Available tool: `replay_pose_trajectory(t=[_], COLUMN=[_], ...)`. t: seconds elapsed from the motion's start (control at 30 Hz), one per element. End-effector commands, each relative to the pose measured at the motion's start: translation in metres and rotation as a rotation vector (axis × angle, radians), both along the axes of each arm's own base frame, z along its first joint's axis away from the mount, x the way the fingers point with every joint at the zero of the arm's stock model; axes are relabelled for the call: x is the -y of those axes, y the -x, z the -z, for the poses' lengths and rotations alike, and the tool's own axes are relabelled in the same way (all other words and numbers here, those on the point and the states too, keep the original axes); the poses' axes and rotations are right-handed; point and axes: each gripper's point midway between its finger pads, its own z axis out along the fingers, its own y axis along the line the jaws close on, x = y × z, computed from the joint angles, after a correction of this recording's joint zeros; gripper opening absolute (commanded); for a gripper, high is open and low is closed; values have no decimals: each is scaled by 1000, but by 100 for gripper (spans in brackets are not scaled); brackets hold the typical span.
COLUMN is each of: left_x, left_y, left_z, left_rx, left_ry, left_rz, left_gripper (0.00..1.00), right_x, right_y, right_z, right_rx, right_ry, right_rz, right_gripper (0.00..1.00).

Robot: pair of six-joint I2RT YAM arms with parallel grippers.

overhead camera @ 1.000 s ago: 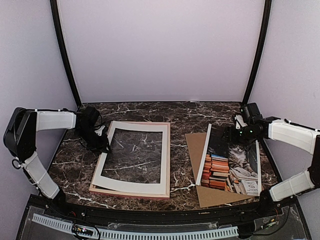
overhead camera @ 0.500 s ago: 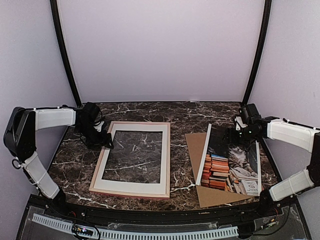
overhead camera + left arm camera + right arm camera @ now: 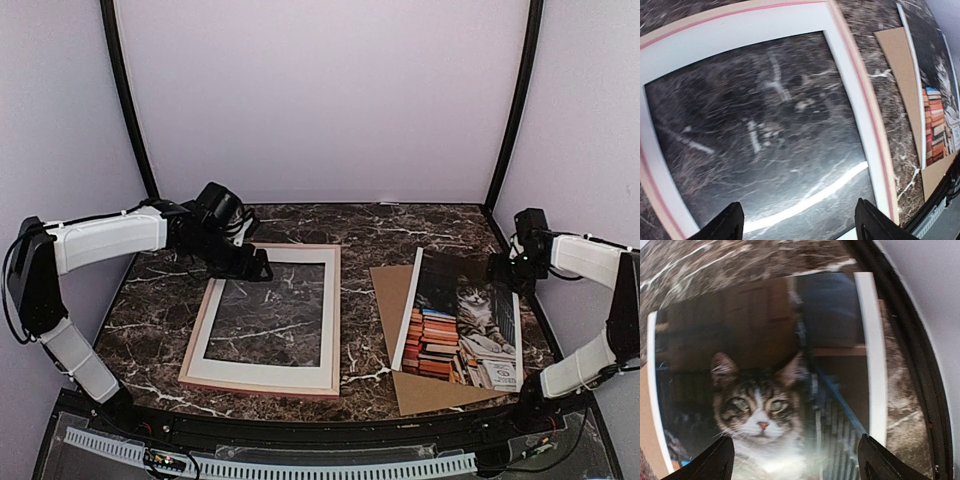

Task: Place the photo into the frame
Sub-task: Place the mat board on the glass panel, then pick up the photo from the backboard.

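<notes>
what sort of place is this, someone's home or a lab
Probably a robot test booth, not a home: plain lilac walls round a marble-look table, with the left arm and right arm mounted at its near edge.

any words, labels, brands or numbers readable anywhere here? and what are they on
No text can be read in any view.
On the photo, the book spines and a pale item at its near right corner carry dark marks, too small to read.
On the frame, the white mat and the brown backing board, no print shows.
</notes>
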Motion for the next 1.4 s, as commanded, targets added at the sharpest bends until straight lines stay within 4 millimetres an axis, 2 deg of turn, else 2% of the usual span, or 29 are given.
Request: replay_pose_trajectory(t=[0.0,0.03,0.07,0.1,0.13,0.17,0.2,0.23,0.27,0.3,0.37,0.4,0.43,0.47,0.5,0.53,0.7,0.73,0.77,0.8,0.83,0.87,1.0,1.1,1.37], left_x=[74,89,107,123,140,155,170,188,198,214,236,247,255,263,269,275,292,296,298,301,302,305,311,309,294], left_y=[8,8,17,16,26,26,35,43,45,50,57,57,63,63,65,66,63,61,60,57,55,51,42,35,33], left_z=[-19,-28,-19,-28,-17,-26,-13,-21,-9,-8,-7,-16,-7,-14,-6,-10,17,17,27,27,38,39,63,75,100], left_rx=[53,75,59,80,61,75,54,64,46,42,40,55,42,52,41,41,-6,-3,-16,-9,-18,-7,-7,-3,-31], left_ry=[118,142,136,156,143,163,150,169,157,167,184,206,200,220,217,237,246,256,248,253,243,245,208,176,105], left_rz=[118,142,182,206,248,271,309,346,363,393,431,446,463,473,482,488,474,466,459,455,447,439,412,380,320], left_gripper=[80,82,83,85,85,86,86,87,87,87,87,87,87,87,87,87,87,87,87,87,87,87,85,83,75], right_x=[37,45,51,58,65,66,69,72,73,74,72,72,70,68,65,63,43,38,34,27,22,17,2,-7,-25], right_y=[2,2,3,5,7,7,8,10,11,12,14,15,16,17,17,17,20,20,21,23,23,24,26,26,23], right_z=[1,2,3,7,11,15,21,27,32,37,46,49,52,55,57,59,68,69,70,71,72,74,78,77,67], right_rx=[14,15,18,19,24,32,31,29,26,21,5,0,-4,-6,-10,-11,-11,-10,-7,-9,-11,-17,-43,-42,-17], right_ry=[-13,-16,-22,-36,-51,-95,-126,-149,-166,-180,-198,-203,-212,-224,-237,-251,-348,-373,-396,-427,-444,-455,-482,-505,-558], right_rz=[118,145,171,202,233,247,266,286,300,306,311,312,310,306,302,295,253,242,232,215,202,188,127,91,14], right_gripper=[89,89,90,90,90,90,90,90,89,89,89,89,89,88,88,88,84,83,82,82,81,81,79,77,68])
